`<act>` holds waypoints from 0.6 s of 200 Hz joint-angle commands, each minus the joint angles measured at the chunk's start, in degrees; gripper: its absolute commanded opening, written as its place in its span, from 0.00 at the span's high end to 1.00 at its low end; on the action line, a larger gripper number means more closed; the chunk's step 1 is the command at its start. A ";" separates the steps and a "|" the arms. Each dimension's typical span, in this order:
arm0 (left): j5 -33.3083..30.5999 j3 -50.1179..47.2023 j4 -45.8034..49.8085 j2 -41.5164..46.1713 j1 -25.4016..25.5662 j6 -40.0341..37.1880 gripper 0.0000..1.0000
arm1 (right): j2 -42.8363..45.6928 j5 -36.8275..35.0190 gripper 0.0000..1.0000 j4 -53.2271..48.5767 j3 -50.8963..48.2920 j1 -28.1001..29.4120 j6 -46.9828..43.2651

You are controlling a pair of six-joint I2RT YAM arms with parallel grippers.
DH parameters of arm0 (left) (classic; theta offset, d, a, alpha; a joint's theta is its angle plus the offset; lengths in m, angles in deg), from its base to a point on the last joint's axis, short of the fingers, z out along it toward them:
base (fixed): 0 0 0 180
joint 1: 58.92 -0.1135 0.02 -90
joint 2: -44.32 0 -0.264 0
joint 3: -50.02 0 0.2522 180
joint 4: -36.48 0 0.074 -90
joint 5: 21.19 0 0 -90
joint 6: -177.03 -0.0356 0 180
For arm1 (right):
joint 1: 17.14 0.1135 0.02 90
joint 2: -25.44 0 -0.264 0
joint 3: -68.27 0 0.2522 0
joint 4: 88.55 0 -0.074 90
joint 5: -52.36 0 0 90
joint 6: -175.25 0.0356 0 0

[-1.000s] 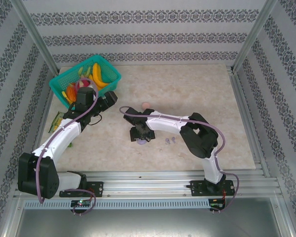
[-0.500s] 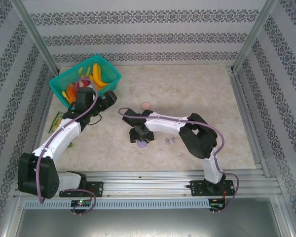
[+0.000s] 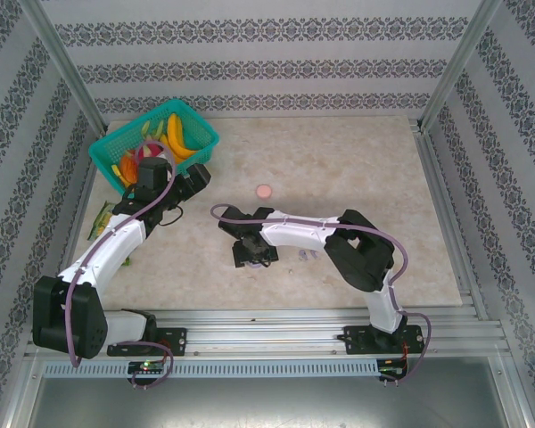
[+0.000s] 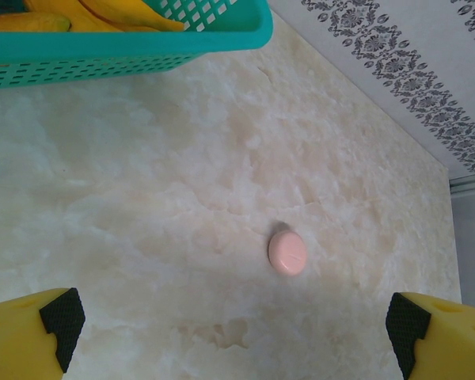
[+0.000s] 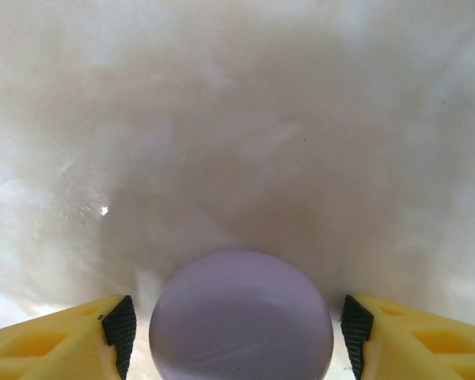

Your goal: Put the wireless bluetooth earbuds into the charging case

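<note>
The round lilac charging case (image 5: 241,317) could skid or pop sideways if the right pincer (image 3: 252,255) squeezes its smooth, curved rim off-centre, and that would leave it askew for loading. It sits on the surface directly between that pincer's pads, which flank it closely, though I cannot tell whether they grasp it. Lilac earbuds (image 3: 305,256) lie just right of it, while the left pincer (image 4: 233,317) hangs released, well to the left.
</note>
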State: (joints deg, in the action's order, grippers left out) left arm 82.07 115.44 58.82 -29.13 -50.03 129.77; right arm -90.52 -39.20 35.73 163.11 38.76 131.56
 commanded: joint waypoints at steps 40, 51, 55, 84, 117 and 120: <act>0.63 -0.24 -1.47 -0.38 -0.72 0.66 0.00 | -0.55 0.44 0.29 -2.96 3.10 0.17 -8.55; 0.65 -0.29 -1.51 -0.35 -0.74 0.67 0.00 | -1.08 0.39 0.29 -4.15 4.03 0.18 -10.90; 0.63 -0.29 -1.55 -0.33 -0.71 0.73 0.00 | -1.18 0.34 0.29 -4.40 4.24 0.18 -11.79; 0.72 -0.27 -1.46 -0.46 -0.84 0.62 0.00 | -1.94 0.19 0.29 -6.71 5.31 0.16 -16.75; 0.74 -0.15 -1.50 -0.58 -0.81 0.70 0.00 | -2.18 1.22 0.29 -7.08 4.81 0.18 -19.71; 0.73 -0.11 -1.47 -0.57 -0.84 0.62 0.00 | -2.24 1.40 0.29 -7.00 4.71 0.15 -19.88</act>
State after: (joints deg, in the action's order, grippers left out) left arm 82.11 115.44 58.82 -29.13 -50.06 129.79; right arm -91.39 -38.68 31.23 167.40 38.76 116.06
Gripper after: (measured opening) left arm 0.998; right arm 0.711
